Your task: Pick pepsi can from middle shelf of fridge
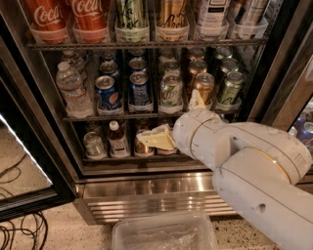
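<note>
The pepsi can (140,90), dark blue with a silver top, stands at the front of its row on the middle shelf (93,117) of the fridge (146,188). A like blue can with a round red-white logo (106,92) stands just left of it. My gripper (176,119) is below and right of the pepsi can, in front of the shelf edge. It is open and empty. One cream finger (155,138) points left over the lower shelf and the other finger (196,99) points up in front of the gold can (204,87). The white arm (244,166) fills the lower right.
A water bottle (73,90) stands at the shelf's left, green cans (171,91) at its right. Red Coca-Cola cans and other cans (46,14) fill the shelf above, cans and a small bottle (116,139) the one below. The open door (24,166) is at left, a clear bin (164,232) and cables (17,234) on the floor.
</note>
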Tool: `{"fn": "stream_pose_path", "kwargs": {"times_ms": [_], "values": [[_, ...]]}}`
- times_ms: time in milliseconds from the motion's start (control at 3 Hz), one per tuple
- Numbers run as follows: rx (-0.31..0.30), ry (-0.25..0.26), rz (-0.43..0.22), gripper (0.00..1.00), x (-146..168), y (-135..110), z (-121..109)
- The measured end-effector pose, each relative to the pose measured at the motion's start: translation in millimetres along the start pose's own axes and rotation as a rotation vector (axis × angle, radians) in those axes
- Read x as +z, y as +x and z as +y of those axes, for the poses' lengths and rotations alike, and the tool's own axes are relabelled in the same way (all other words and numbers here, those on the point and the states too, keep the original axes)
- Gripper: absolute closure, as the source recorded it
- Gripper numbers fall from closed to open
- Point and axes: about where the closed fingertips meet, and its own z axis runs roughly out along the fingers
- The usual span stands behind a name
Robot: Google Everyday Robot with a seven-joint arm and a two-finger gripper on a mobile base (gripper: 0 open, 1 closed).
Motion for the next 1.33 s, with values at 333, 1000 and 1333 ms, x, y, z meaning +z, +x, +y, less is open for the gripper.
{"fn": "stream_pose_path", "kwargs": {"times_ms": [333,1000,1333], "values": [[0.000,0.000,0.000,0.00,0.1,0.0,0.1],[0.074,-0.054,-0.086,0.00,23.4,-11.2,14.8],[0.132,-0.080,-0.146,0.00,39.0,-18.2,25.7]]}}
